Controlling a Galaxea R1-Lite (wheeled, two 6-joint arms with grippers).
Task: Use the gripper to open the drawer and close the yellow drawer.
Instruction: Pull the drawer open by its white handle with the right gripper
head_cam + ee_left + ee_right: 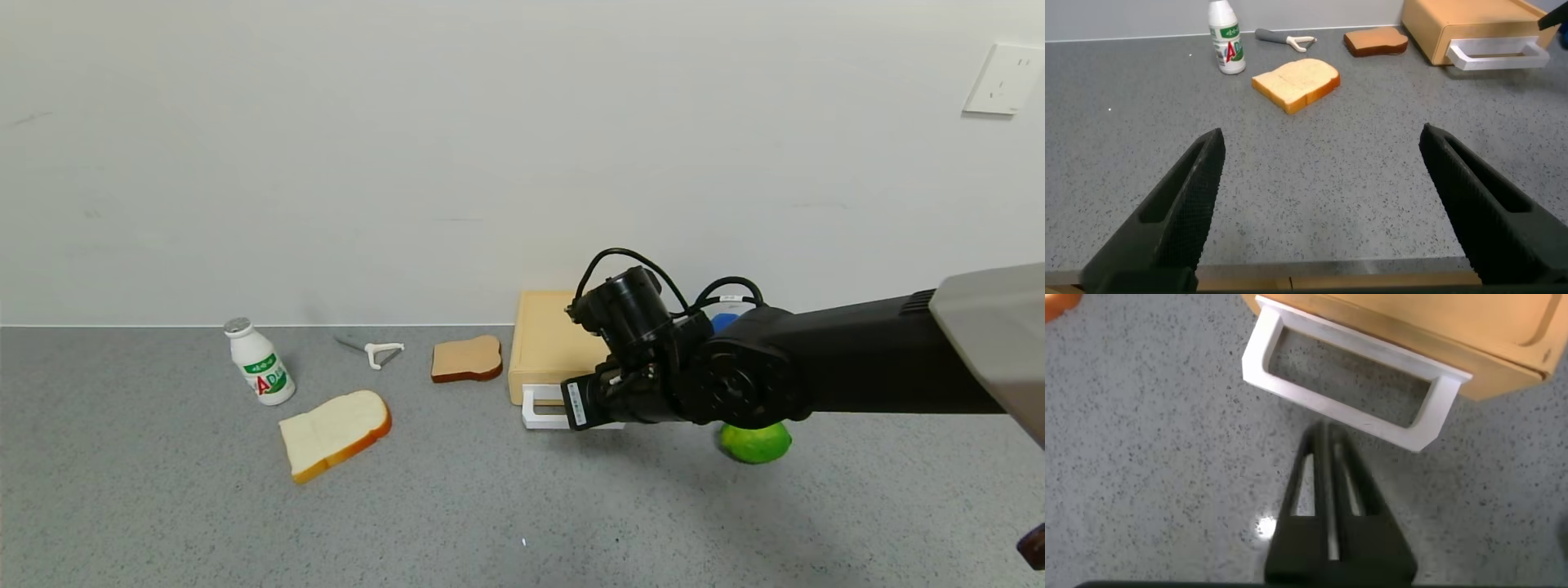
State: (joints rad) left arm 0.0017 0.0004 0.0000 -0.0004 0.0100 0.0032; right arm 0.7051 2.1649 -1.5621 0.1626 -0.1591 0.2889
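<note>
Fingers of my right gripper [1327,445] are pressed together, holding nothing, their tip just short of the white loop handle [1351,384] in the upper centre of the right wrist frame. That handle fronts the yellow drawer [551,343], which sits right of centre in the head frame against the wall, on the grey desk [163,506]. My left gripper [1323,204] hangs spread wide across the lower part of its wrist frame, well apart from the drawer.
</note>
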